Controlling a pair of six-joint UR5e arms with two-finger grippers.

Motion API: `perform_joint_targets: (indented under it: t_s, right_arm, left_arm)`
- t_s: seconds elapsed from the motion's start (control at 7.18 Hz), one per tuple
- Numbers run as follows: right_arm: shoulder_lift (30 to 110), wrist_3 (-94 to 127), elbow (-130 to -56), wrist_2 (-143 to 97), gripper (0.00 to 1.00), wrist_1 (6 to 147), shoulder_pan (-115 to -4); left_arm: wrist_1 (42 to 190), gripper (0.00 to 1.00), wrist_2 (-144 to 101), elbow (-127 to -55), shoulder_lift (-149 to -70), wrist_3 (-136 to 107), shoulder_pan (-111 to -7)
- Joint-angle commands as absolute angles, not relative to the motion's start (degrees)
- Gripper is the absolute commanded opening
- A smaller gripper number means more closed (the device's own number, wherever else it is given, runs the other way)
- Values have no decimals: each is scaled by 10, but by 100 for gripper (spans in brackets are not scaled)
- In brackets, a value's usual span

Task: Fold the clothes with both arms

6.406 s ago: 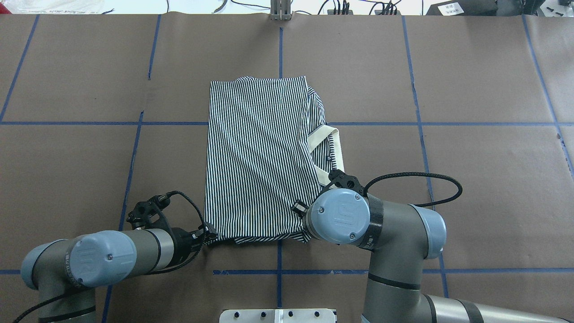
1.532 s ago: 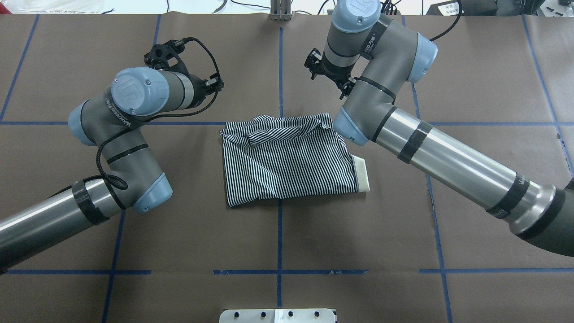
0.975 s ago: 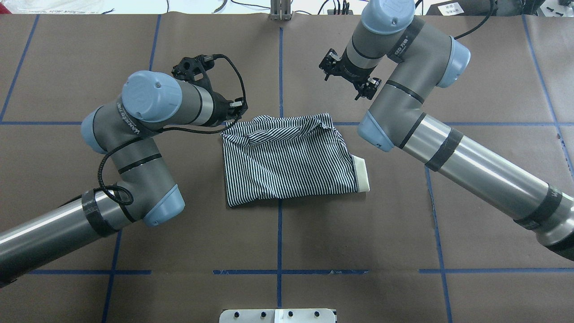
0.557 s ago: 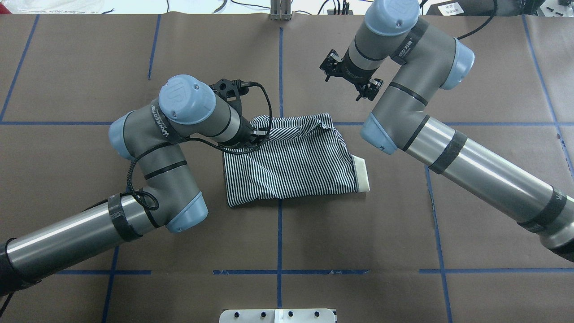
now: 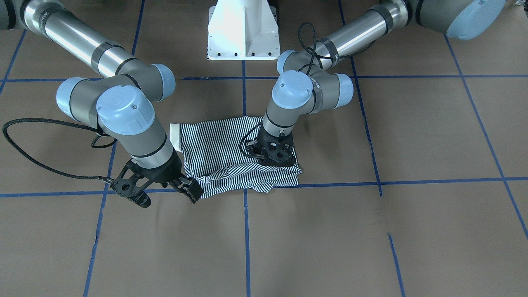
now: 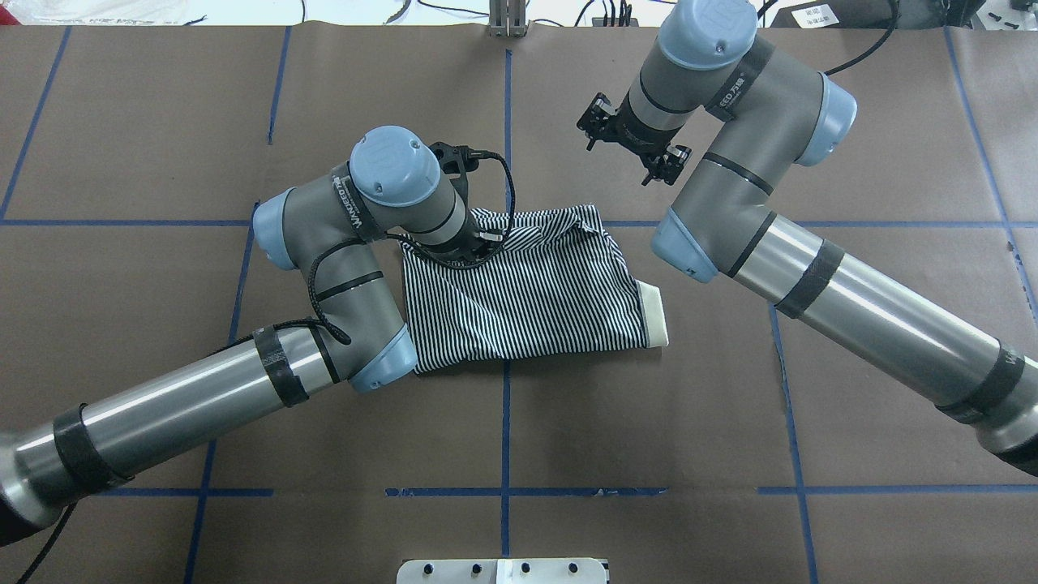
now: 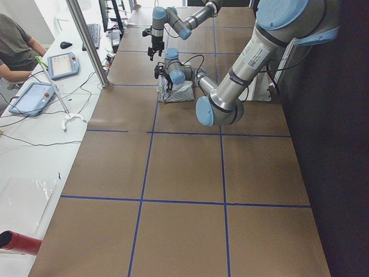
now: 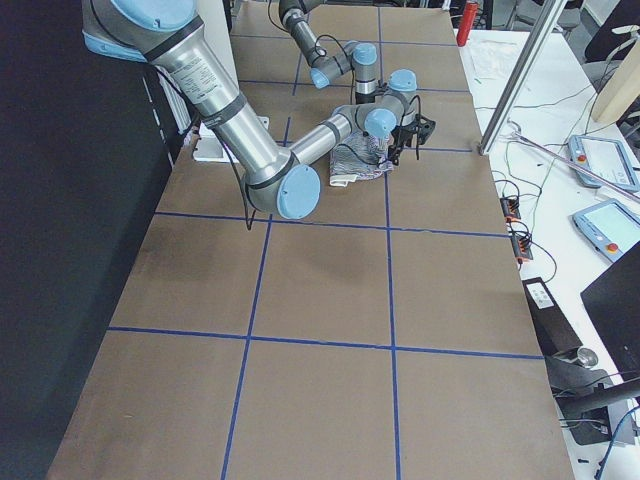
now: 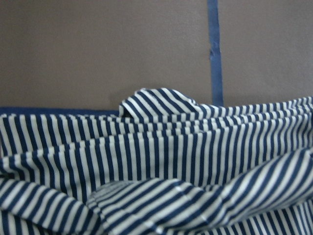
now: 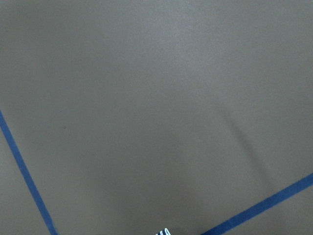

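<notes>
A brown-papered table [image 6: 730,422] gridded with blue tape [image 6: 504,422] spans every view. The left arm [image 6: 203,405] and right arm [image 6: 876,324] reach in over it. At its middle lies the folded striped polo shirt [image 6: 543,300]. The left gripper [image 6: 478,241] is down on the shirt's bunched far left edge. The right gripper [image 5: 192,192] hangs over bare table just past its far right corner. The left claw is shut, the right wide open. The cream collar [image 6: 655,312] sticks out on the robot's right.
</notes>
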State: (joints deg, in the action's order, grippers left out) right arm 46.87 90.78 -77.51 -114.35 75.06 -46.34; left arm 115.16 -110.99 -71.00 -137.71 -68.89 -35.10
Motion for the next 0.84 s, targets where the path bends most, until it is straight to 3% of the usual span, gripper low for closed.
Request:
perform_joint_targets:
  t_s: [0.0, 0.14, 0.28, 0.56, 0.7]
  right_arm:
    - [469, 911, -776, -1143, 100, 751, -461]
    - [469, 913, -777, -1142, 100, 750, -457]
    - [469, 914, -779, -1141, 100, 750, -452]
    - [469, 940, -804, -1131, 100, 751, -422]
    - [476, 944, -821, -1122, 100, 752, -404]
  left_arm:
    - [1196, 0, -1108, -624, -1420, -643, -417]
    - [1232, 0, -1108, -581, -1429, -622, -439]
    - [1246, 0, -1114, -584, -1432, -621, -463]
    - [1239, 0, -1136, -639, -1406, -624, -471]
    - [1239, 0, -1160, -705, -1349, -623, -473]
